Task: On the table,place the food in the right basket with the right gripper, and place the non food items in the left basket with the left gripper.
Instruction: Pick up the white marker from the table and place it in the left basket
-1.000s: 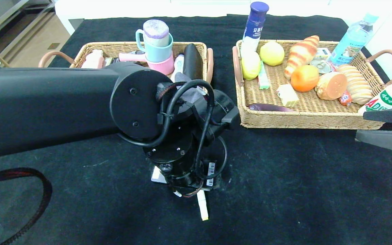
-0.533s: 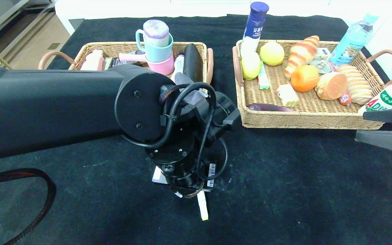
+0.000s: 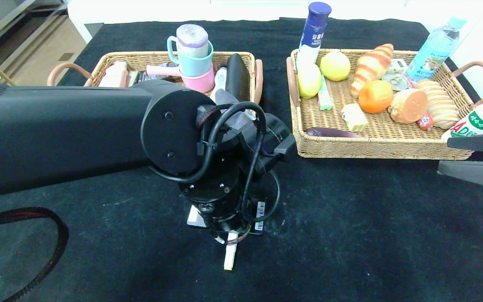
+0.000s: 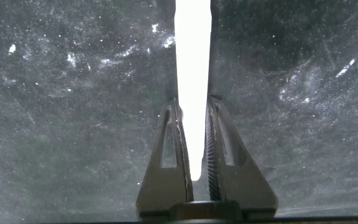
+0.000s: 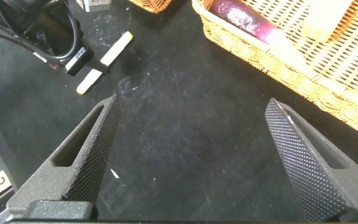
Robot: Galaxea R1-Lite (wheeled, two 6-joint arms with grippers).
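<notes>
My left gripper (image 4: 193,102) points straight down at the black table, shut on a slim white stick (image 4: 192,68) that runs between its fingers. In the head view the stick (image 3: 229,256) pokes out toward me from under the left wrist (image 3: 220,197). The left basket (image 3: 99,69) behind the arm holds stacked cups (image 3: 193,52) and other non-food items. Fruit, bread and bottles fill the right basket (image 3: 375,149). At the table's right edge my right gripper (image 5: 191,102) hovers open over bare cloth, holding nothing.
A blue-capped bottle (image 3: 313,31) and a clear water bottle (image 3: 434,48) stand tall at the right basket's far side. In the right wrist view the right basket's near rim (image 5: 278,56) is close ahead, with a purple eggplant (image 5: 247,22) inside it.
The left gripper's fingers closed onto the white stick. The stick's free end swung from pointing slightly right to slightly left. The right arm stayed still.
</notes>
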